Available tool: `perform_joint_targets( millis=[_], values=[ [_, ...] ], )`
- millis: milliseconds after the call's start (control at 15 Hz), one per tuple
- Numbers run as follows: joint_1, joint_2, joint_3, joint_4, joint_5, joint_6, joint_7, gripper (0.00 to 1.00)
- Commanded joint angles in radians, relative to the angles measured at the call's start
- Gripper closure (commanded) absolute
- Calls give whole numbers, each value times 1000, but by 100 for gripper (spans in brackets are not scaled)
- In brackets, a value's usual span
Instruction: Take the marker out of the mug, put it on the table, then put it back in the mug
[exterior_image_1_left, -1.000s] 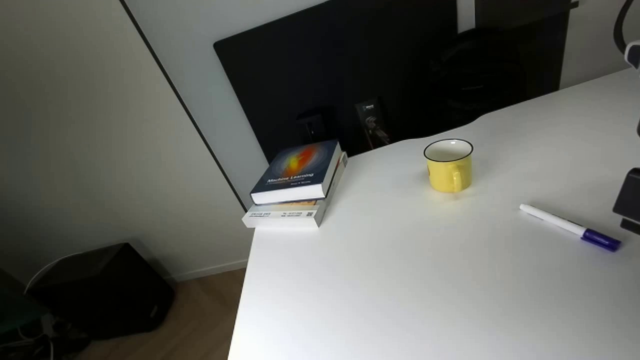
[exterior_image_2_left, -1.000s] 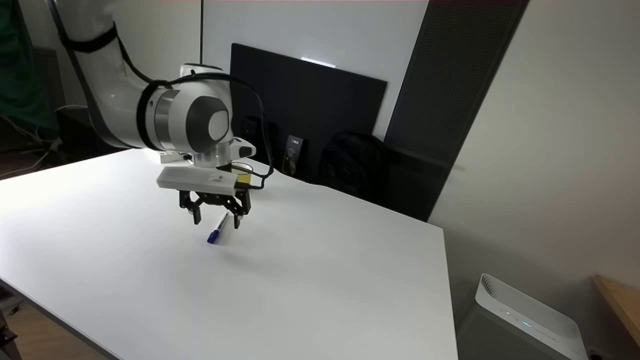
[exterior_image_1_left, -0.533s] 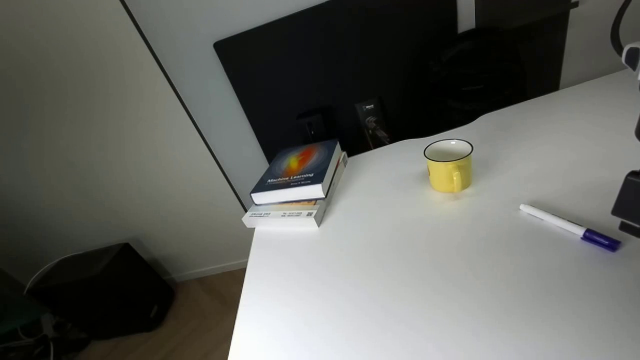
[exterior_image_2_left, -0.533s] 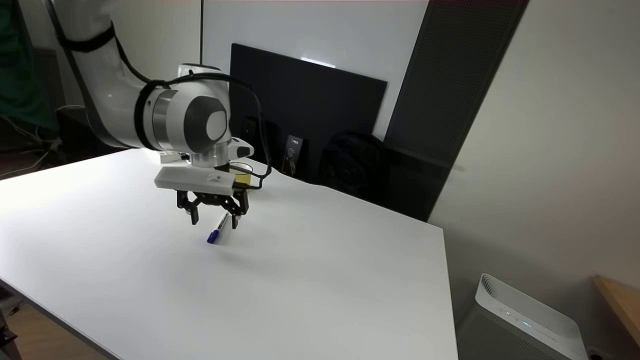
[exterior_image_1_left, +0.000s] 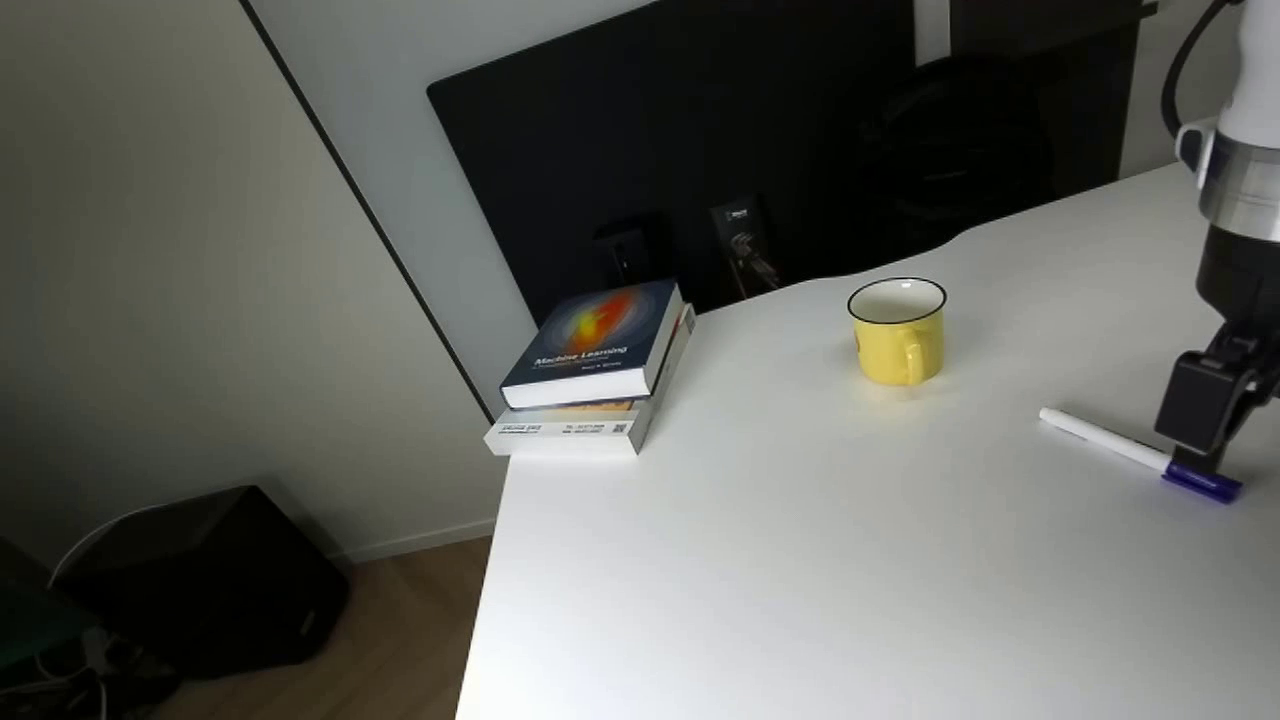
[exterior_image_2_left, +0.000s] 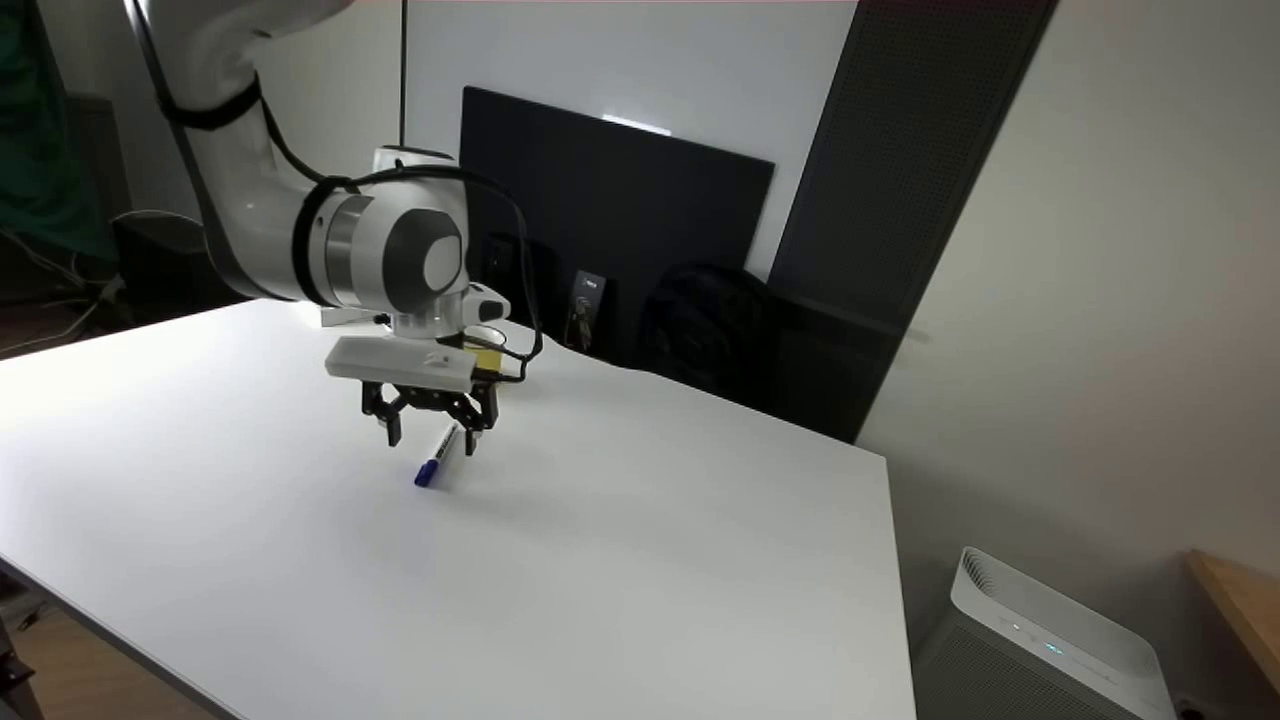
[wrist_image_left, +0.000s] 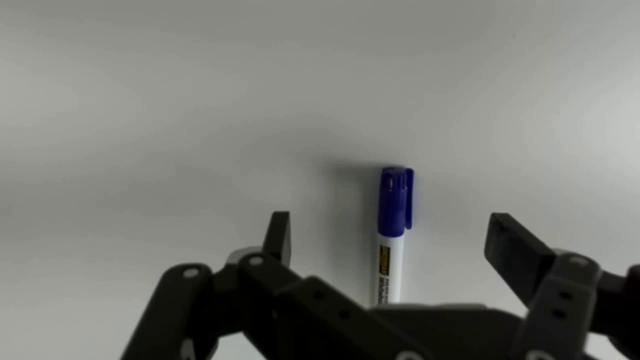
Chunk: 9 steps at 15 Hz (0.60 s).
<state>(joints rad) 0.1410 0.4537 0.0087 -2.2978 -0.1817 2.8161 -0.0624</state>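
One broad white table (exterior_image_2_left: 690, 560) carries the arrangement; above it, from where I stand, reaches a white arm (exterior_image_2_left: 255, 235). Next in size, a stack of books (exterior_image_1_left: 600, 345) sits at the table's corner. The gripper (exterior_image_2_left: 432, 444) points downward, its fingers (wrist_image_left: 279, 240) spread wide, nothing held. The yellow mug (exterior_image_1_left: 888, 352) stands upright, well apart from it, no marker showing inside. Smallest, the marker (exterior_image_1_left: 1110, 440) lies on the table, white end towards the mug; in the wrist view it runs between the two fingers, clear of both. Probable step: picking it up for its return. Done well, this calls for a straight descent, fingertips stopping just short of the table, and an even squeeze from both sides, lest the round barrel roll. A hold near the cap (wrist_image_left: 392, 205) should leave the white end free to be tipped into the mug.
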Motion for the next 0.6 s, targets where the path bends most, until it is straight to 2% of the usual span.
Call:
perform_joint_targets(
  millis=[0, 533],
  values=[
    [-49, 60, 47, 85, 46, -20, -40, 0],
    [-88, 150, 82, 182, 101, -61, -75, 0]
  ],
)
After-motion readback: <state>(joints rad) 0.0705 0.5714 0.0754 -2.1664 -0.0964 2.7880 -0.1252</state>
